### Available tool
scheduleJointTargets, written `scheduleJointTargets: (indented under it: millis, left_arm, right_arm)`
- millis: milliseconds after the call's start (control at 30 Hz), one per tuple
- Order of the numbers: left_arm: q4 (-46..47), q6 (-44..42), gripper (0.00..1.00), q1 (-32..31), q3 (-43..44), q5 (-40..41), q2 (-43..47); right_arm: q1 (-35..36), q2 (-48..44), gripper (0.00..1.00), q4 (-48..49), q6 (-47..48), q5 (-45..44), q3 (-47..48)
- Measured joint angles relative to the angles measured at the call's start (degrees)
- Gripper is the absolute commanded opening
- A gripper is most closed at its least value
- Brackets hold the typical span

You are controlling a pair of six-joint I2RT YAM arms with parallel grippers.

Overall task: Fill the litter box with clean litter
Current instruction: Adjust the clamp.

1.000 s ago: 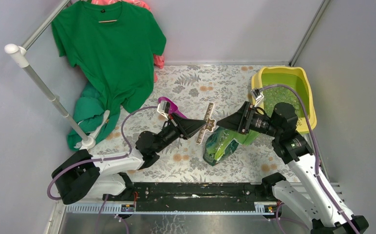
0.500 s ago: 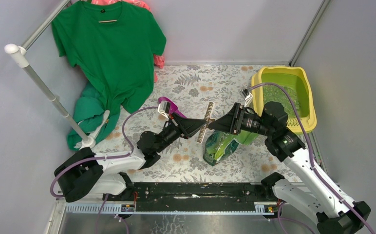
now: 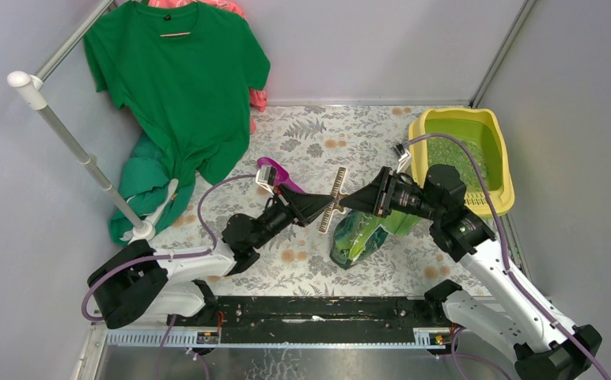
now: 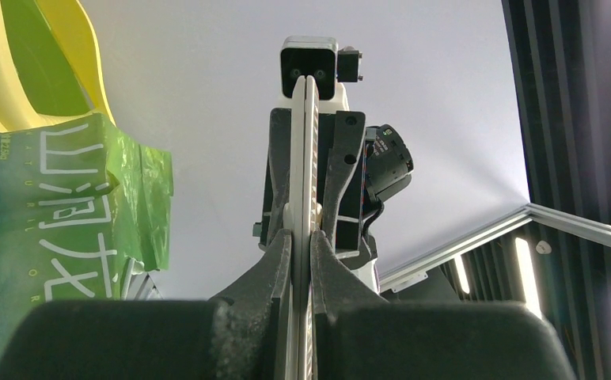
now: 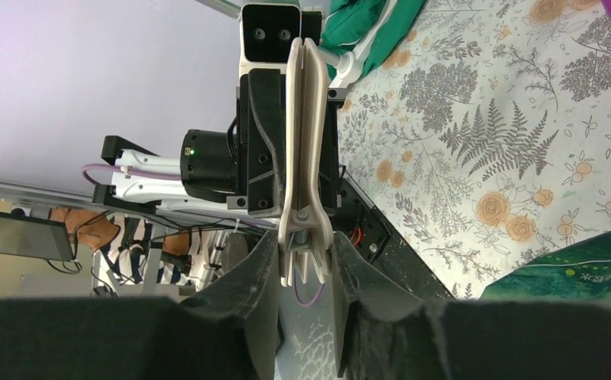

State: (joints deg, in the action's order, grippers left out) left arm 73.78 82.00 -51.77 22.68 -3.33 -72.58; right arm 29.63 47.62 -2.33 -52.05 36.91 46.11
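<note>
The yellow litter box [image 3: 445, 115] stands at the far right with green litter [image 3: 457, 155] inside; its rim also shows in the left wrist view [image 4: 1, 75]. The glossy green bag [image 3: 360, 234] lies at the middle, below both grippers. My left gripper [image 3: 326, 208] is shut on a long beige bag clip [image 3: 334, 196] and holds it above the table; the clip [image 4: 306, 158] lies roughly level in its jaws. My right gripper [image 3: 349, 201] meets the clip from the right, and its fingers press both sides of the clip's [image 5: 304, 119] handle end. The right gripper [image 5: 306, 257] shows in its own wrist view.
A purple scoop [image 3: 275, 171] lies behind the left wrist. A green T-shirt [image 3: 176, 87] hangs on a rack at far left, with a white pole [image 3: 73, 142] slanting down to the floral tabletop [image 3: 326, 134]. Grey walls close in the left, back and right.
My right gripper has swung left from over the bag near the litter box to the clip and now grips its end. The left gripper and clip have barely moved.
</note>
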Motion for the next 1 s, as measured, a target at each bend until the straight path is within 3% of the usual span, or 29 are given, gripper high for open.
scheduleJointTargets:
  millis: [67, 133, 233, 600, 1000]
  left_arm:
    - [0.0, 0.0, 0.11, 0.0, 0.0, 0.1, 0.0]
    - [0.0, 0.0, 0.28, 0.0, 0.0, 0.1, 0.0]
    - [-0.5, -0.6, 0.38, 0.0, 0.0, 0.0, 0.3]
    - [-15.8, -7.6, 0.46, 0.9, 2.4, 0.2, 14.2]
    - [-13.9, -9.1, 0.45, 0.9, 6.4, -5.8, 6.3]
  right_arm:
    - [0.0, 0.1, 0.08, 0.0, 0.1, 0.0, 0.0]
    - [0.0, 0.1, 0.00, -0.1, 0.2, 0.0, 0.1]
    - [0.0, 0.5, 0.00, -1.7, 0.7, -0.3, 1.1]
    - [0.2, 0.4, 0.00, -10.8, 3.8, -3.7, 7.5]
    - [0.2, 0.9, 0.00, -12.7, 3.6, -4.4, 7.4]
